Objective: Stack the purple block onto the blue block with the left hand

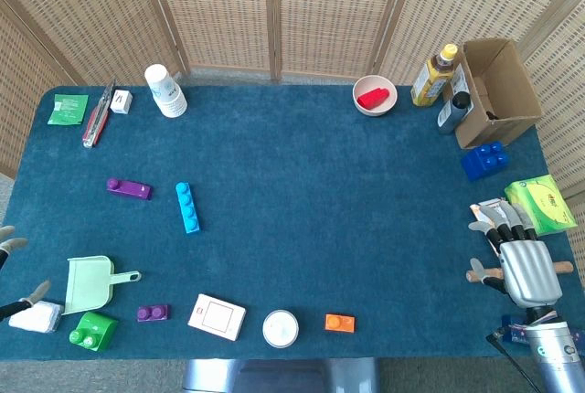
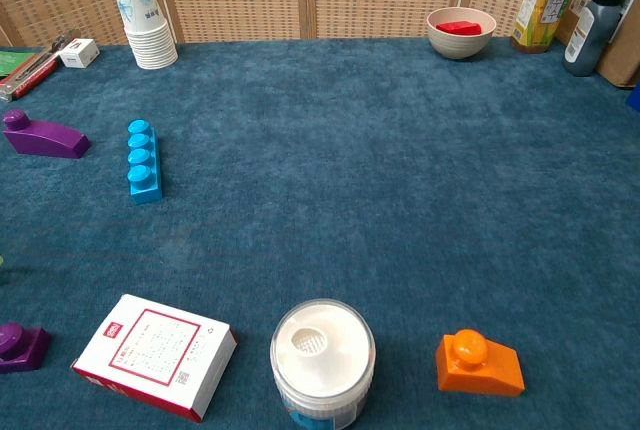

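Purple block (image 1: 129,188) lies flat on the blue worktop (image 1: 311,183) toward its left edge, a low wedge-like piece with a single round stud at its left end; the chest view shows it sloping down away from that stud. Just to its right, apart from it, sits the blue block (image 1: 187,207), a narrow light-blue bar with a row of round studs on top, its long side running roughly front to back. Neither block touches a hand. At the front-left corner only the fingertips of the left hand (image 1: 18,274) show at the frame edge, but they stand apart, so I can tell it is open. Near the right edge the right hand (image 1: 521,256) rests with fingers extended and apart, grasping nothing.
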Robot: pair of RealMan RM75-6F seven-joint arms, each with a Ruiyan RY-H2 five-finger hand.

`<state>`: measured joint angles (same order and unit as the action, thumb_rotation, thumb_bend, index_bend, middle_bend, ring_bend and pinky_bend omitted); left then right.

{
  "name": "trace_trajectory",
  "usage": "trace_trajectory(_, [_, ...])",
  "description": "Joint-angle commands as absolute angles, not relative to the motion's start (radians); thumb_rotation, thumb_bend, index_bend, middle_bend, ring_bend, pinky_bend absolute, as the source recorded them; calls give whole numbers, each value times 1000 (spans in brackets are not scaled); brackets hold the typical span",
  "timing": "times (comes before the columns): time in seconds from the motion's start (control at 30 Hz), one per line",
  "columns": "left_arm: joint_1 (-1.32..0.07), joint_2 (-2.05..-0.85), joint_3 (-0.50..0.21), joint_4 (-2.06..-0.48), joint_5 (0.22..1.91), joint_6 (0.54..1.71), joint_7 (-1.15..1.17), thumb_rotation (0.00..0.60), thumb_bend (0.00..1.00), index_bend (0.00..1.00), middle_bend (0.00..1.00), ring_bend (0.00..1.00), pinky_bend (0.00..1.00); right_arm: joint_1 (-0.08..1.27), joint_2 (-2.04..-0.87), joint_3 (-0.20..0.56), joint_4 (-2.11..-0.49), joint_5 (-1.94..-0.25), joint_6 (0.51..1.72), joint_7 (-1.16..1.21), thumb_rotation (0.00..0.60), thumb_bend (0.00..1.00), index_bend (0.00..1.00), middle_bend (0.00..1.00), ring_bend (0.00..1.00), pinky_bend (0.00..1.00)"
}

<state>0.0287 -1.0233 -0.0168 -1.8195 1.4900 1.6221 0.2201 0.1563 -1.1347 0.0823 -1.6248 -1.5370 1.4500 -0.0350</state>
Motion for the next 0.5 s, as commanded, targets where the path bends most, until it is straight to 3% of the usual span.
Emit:
trace_trajectory(0.03, [24, -1029, -18, -1812, 1483, 1608, 216, 440, 238, 285, 217, 142, 0, 157, -1134, 84, -1628, -1533, 1449, -39, 600, 286, 309, 176, 0, 79])
trace_trajectory(0.5, [11, -1005, -25, -1815, 1493, 1586, 177, 440, 237, 285, 217, 140, 0, 142, -1134, 80, -1625, -1535, 1473, -13, 600, 285, 309, 176, 0, 80])
